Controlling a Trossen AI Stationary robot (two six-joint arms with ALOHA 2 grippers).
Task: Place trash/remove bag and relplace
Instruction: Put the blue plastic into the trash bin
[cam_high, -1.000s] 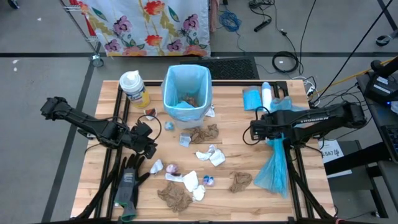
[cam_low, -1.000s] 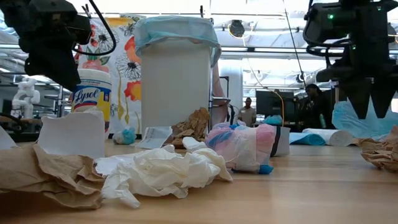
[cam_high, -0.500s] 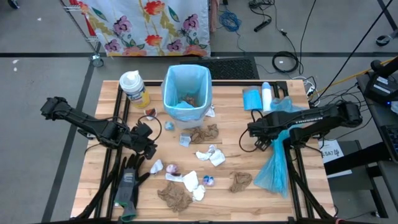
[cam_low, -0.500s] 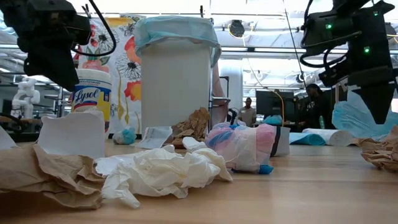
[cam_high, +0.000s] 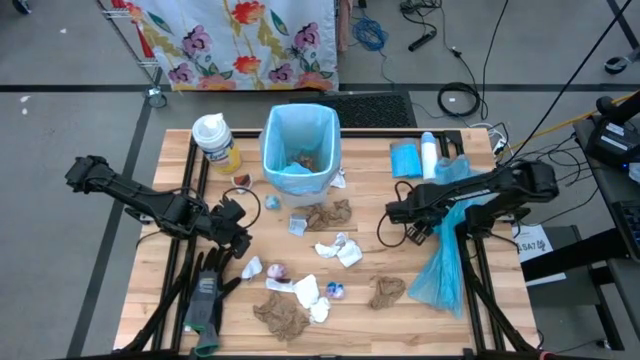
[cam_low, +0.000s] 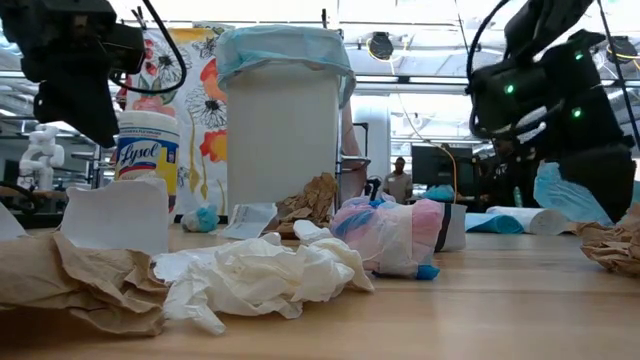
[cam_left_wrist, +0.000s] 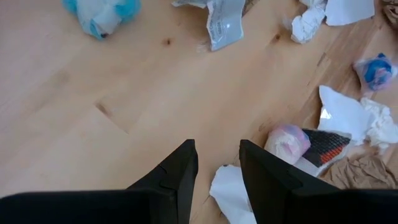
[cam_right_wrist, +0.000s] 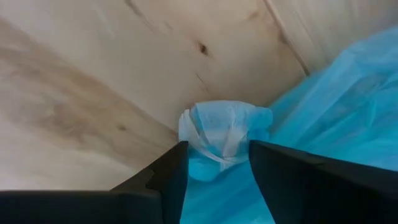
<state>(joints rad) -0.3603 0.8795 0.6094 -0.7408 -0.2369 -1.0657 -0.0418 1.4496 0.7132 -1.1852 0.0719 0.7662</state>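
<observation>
While most of the trash (cam_high: 318, 250) lies scattered across the middle of the table (cam_high: 370, 190), in front of the lined bin (cam_high: 299, 145), the right gripper (cam_right_wrist: 214, 163) hovers over the table's right side with its fingers parted around a knotted blue wad (cam_right_wrist: 222, 134) at the edge of a loose blue bag (cam_high: 441, 265). The wad sits between the fingers, but whether they touch it cannot be told. To take it cleanly, the gripper probably needs to settle lower, centre the knot and close firmly, since thin plastic slips and may drag the rest of the bag along. The left gripper (cam_left_wrist: 217, 174) waits above bare wood on the left with its fingers apart and empty, just beside a pink-and-white wad (cam_left_wrist: 287, 142).
</observation>
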